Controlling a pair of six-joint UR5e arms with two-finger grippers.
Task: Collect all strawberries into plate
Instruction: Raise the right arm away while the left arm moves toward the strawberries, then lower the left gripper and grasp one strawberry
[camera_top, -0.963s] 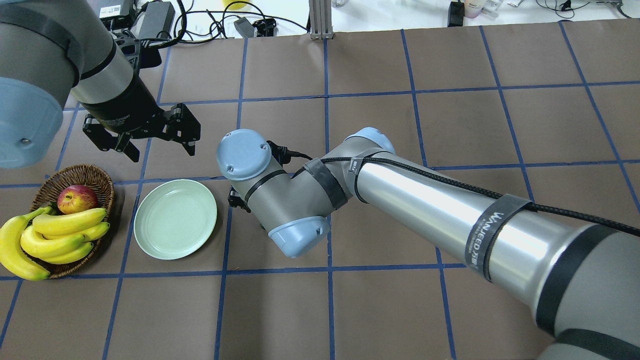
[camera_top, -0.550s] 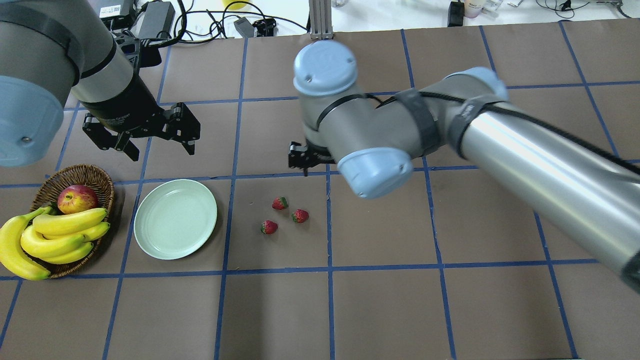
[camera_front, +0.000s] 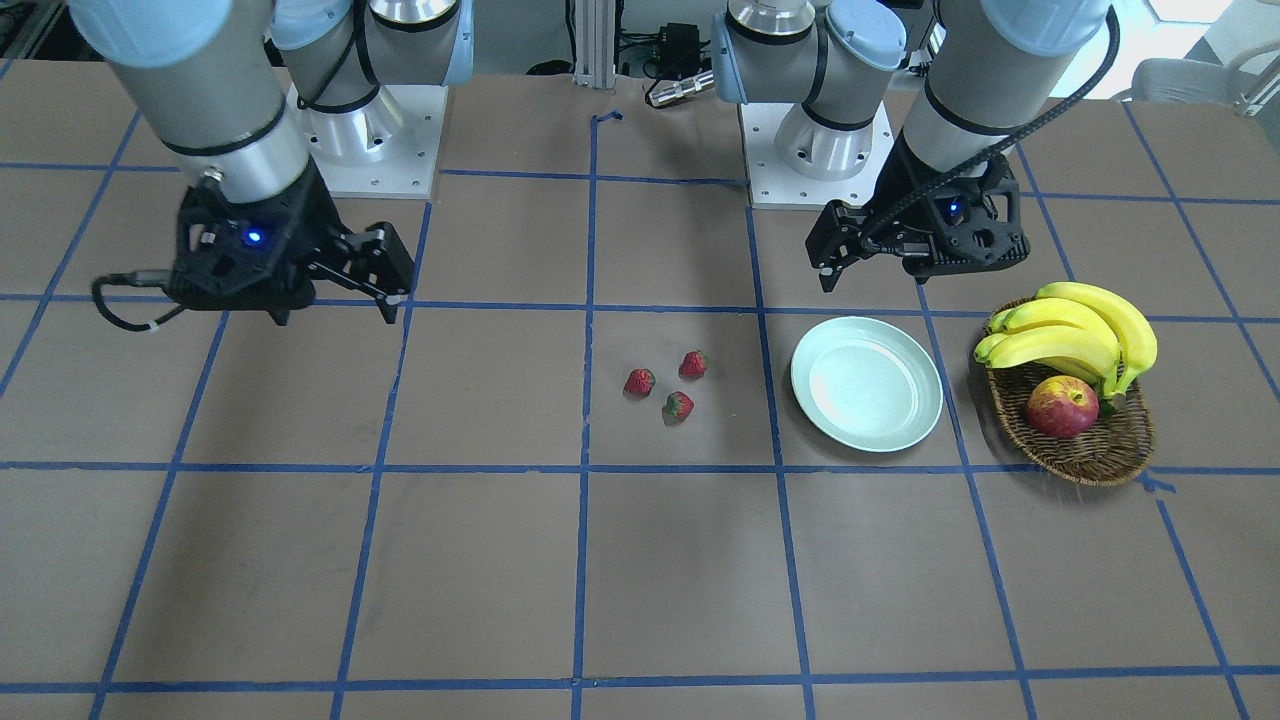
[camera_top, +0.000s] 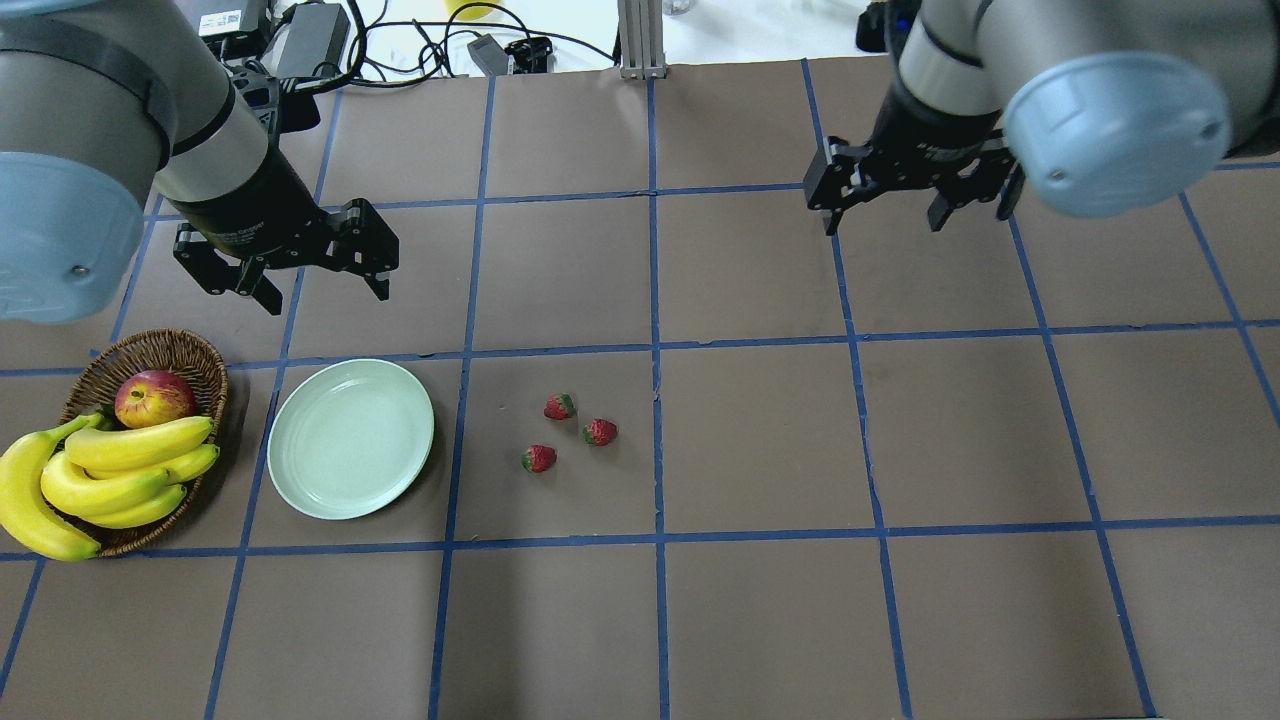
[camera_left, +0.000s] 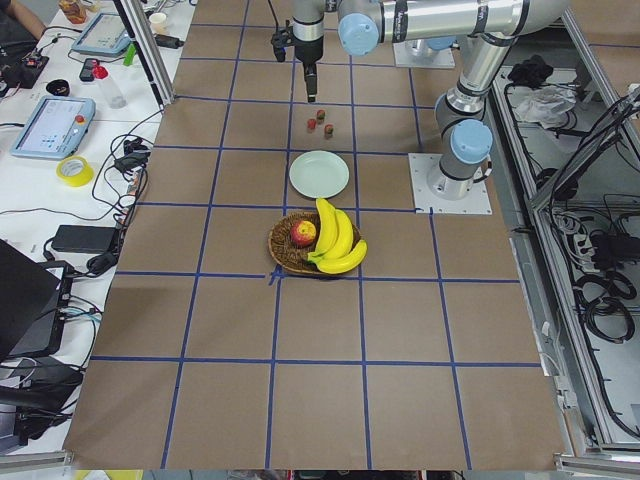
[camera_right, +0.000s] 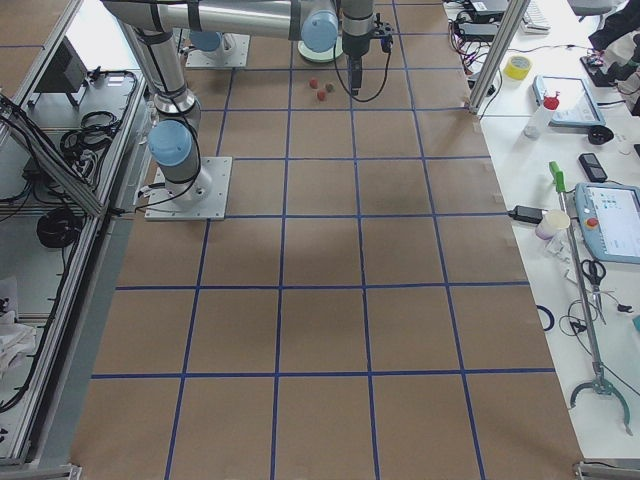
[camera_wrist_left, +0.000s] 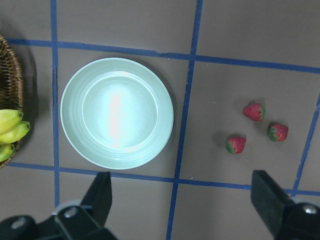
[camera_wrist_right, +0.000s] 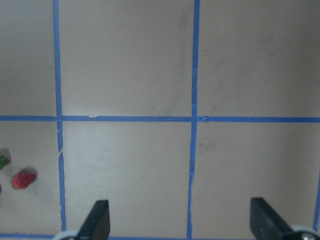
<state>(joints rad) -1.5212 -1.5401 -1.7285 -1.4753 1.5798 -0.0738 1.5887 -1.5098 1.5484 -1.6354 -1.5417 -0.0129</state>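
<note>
Shows three strawberries (camera_top: 600, 432) lying in a loose triangle on the brown table (camera_top: 760, 600), close to its middle. Puts the far strawberry (camera_top: 560, 406), the right strawberry (camera_top: 600, 432) and the near strawberry (camera_top: 538, 458) near one another but apart, none touching. Finds all three on the table surface, to the right of the plate (camera_top: 350, 438) and clear of its rim.

Sets the plate flat, just right of a wicker basket (camera_top: 150, 350) at the table's left end. Loads that basket with an apple (camera_top: 153, 397) and a bunch of bananas (camera_top: 110, 470), the bananas overhanging its near left rim.

Hangs the left gripper (camera_top: 327, 298) above the table on the far side of the plate, jaws spread wide, gripping nothing. From its wrist camera, looks straight down on the plate at left and the three berries at right.

Hangs the right gripper (camera_front: 336, 314) far off to the right, well apart from the strawberries, jaws likewise spread with nothing between them. From its wrist camera, catches mostly brown paper and blue tape lines, with one berry at the left edge.
</note>
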